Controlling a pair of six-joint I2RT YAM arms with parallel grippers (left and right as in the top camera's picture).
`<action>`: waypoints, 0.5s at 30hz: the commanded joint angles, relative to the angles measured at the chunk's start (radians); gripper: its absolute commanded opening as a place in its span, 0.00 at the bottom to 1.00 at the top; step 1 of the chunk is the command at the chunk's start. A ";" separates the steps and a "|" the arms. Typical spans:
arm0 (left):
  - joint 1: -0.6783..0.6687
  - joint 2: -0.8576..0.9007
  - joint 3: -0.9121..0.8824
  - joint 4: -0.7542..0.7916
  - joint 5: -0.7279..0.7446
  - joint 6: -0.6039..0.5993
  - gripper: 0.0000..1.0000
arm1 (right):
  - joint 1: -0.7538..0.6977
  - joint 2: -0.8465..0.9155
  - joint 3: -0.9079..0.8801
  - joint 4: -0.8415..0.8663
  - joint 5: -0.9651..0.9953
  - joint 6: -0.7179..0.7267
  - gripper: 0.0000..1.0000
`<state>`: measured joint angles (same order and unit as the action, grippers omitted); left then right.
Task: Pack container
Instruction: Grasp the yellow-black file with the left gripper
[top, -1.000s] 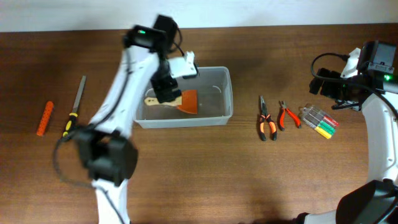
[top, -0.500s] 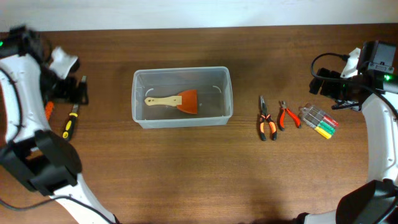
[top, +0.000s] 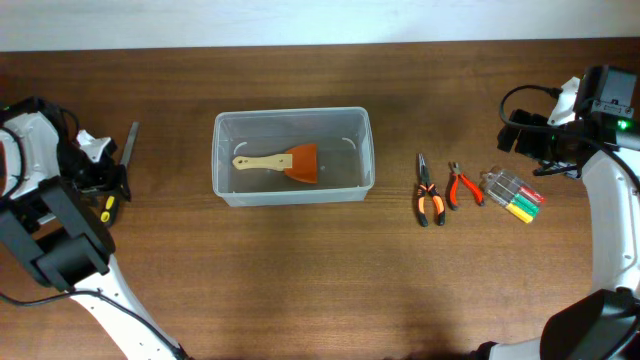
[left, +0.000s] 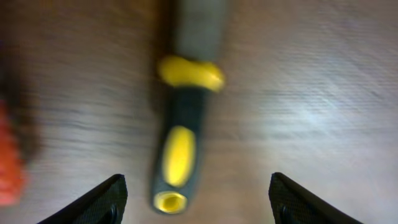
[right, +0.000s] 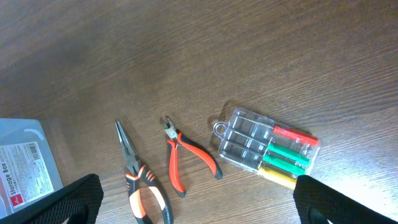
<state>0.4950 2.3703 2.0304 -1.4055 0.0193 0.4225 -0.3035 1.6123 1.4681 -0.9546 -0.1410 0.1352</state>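
The table (top: 300, 270) lies open between the container (top: 366, 150) and the pliers (top: 428, 200) at right; a scraper (top: 285, 161) occupies the container's floor.

Dark brown wood-grain desk (top: 300, 270) fills nearly the whole overhead view. Plain white wall (top: 320, 20) strip runs along its far edge. Soft even light, faint sheen on the wood.

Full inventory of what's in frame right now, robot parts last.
container: 1, clear, table centre
scraper: 1, wooden handle with orange blade, inside container
file: 1, black-yellow handle, far left
orange item: 1, blurred, beside file handle
long-nose pliers: 1, orange-black handles, right of container
cutters: 1, red handles, beside pliers
screwdriver set: 1, clear case, far right
table: 1, brown wood
left hand: open, over file handle
right hand: open, over right-side tools
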 joint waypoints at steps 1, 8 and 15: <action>0.000 0.016 -0.001 0.029 -0.078 -0.044 0.75 | -0.005 0.005 0.023 0.001 -0.010 0.005 0.99; -0.014 0.055 -0.001 0.076 -0.068 -0.018 0.75 | -0.005 0.005 0.023 0.001 -0.010 0.005 0.98; -0.042 0.085 -0.001 0.133 -0.068 -0.017 0.74 | -0.005 0.005 0.023 0.001 -0.010 0.005 0.99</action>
<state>0.4679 2.4359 2.0308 -1.2964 -0.0517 0.4019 -0.3035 1.6123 1.4681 -0.9543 -0.1410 0.1360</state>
